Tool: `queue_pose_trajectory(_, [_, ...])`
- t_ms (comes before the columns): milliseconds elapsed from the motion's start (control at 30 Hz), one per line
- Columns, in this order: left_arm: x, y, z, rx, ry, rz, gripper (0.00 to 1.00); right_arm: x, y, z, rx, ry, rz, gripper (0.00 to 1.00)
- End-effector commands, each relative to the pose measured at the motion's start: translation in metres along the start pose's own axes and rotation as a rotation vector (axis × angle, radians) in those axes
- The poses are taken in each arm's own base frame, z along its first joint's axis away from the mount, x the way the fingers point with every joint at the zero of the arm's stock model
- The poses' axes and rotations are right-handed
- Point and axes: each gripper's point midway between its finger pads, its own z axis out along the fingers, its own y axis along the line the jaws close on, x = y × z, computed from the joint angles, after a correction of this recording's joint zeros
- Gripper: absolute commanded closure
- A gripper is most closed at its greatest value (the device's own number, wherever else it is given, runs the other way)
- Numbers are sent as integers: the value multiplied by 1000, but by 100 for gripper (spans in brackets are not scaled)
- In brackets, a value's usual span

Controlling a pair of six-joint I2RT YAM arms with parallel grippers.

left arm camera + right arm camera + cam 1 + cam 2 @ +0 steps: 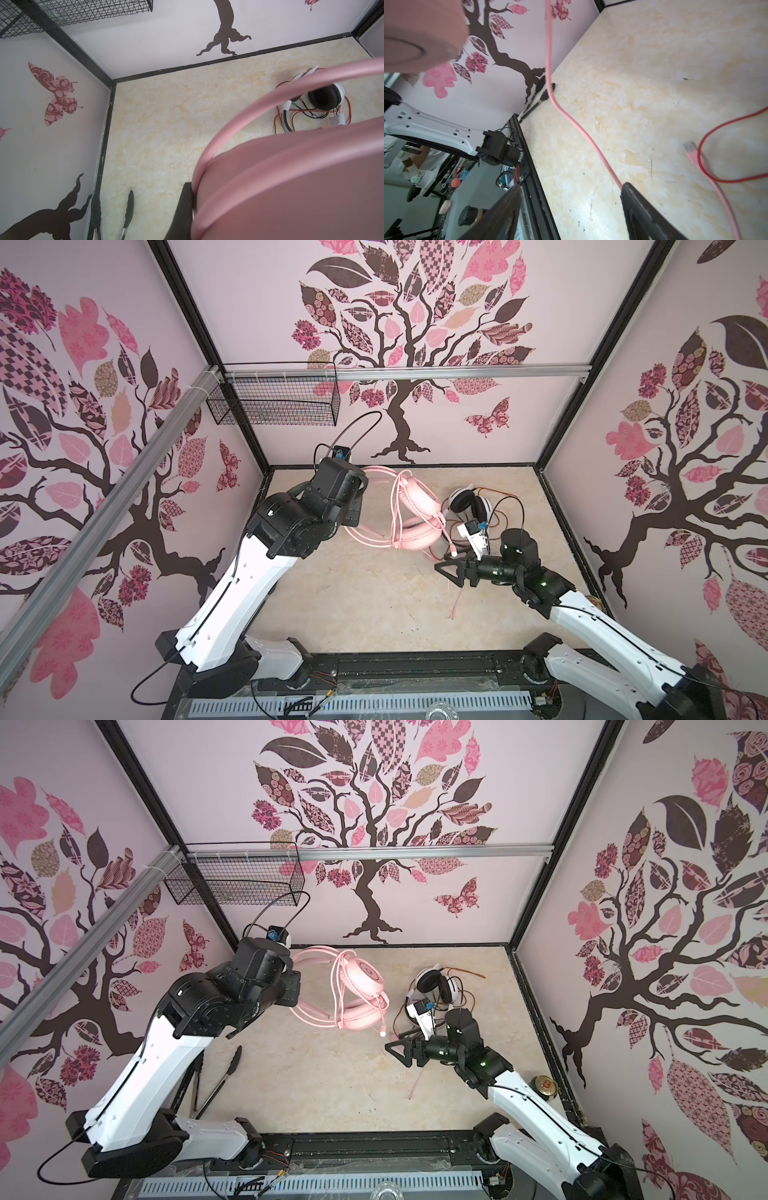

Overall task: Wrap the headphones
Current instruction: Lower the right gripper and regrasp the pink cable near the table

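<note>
Headphones of two kinds are seen toward the back of the counter (374, 605). The pink headphones (417, 506) have loops of pink cable (571, 116) draped over the cups. The white-and-black headphones (471, 504) lie just beside them, ringed by a loose orange-red cable (702, 162). The pink headband is clamped in the left hand (354, 510) (one black finger is pressed against it in the left wrist view). The right hand (571, 187) is spread wide and nothing is held. The pink cable is hidden behind one of its fingers, and the cable's plug is laid on the counter. Tongs (216, 1085) are laid by the left wall, a can (545, 1085) by the right.
</note>
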Motion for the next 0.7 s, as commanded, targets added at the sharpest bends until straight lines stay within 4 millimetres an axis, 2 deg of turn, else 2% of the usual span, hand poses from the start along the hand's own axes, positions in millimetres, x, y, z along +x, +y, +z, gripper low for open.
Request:
queue_pose_trajectory(0, [-31,1,-16,30,-110,-96,100,14,-16,-5,84,21,-2,21])
queue_pose_trajectory(300, [-35,-3,-10,26,-102,-89,100,63,-24,-2,41,101,80,23])
queue_pose_trajectory(500, [-38,-8,-4,28,-97,-92,100,74,-32,-1,61,90,122,28])
queue_pose_trajectory(667, [-40,-12,0,36,-94,-100,100,91,-33,5,37,124,164,32])
